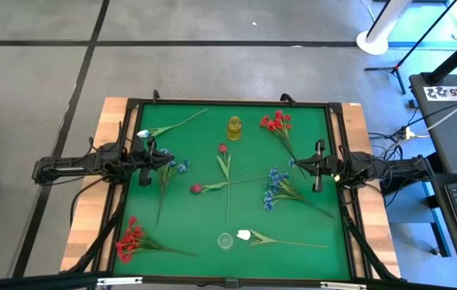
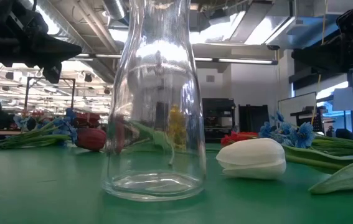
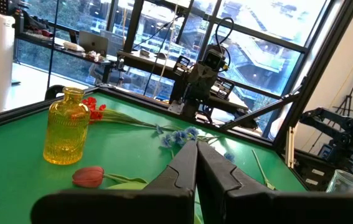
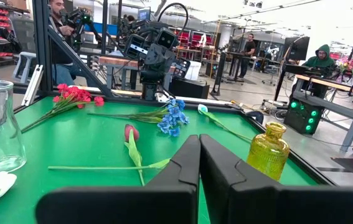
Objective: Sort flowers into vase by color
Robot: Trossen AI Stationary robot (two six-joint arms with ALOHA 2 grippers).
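Green mat (image 1: 236,137) with flowers scattered all over, none in a vase. Yellow vase (image 1: 234,127) near the far edge, clear vase (image 1: 226,240) near the front, right beside a white tulip (image 1: 244,235). Red bunches at far right (image 1: 276,122) and front left (image 1: 129,239); blue bunches mid-left (image 1: 179,167) and mid-right (image 1: 273,187). Two dark red buds (image 1: 197,188) in the middle, another white tulip (image 1: 143,134) far left. Left gripper (image 1: 149,159) at the left edge, fingers pressed together, holding nothing. Right gripper (image 1: 318,167) at the right edge, same deal: together and empty.
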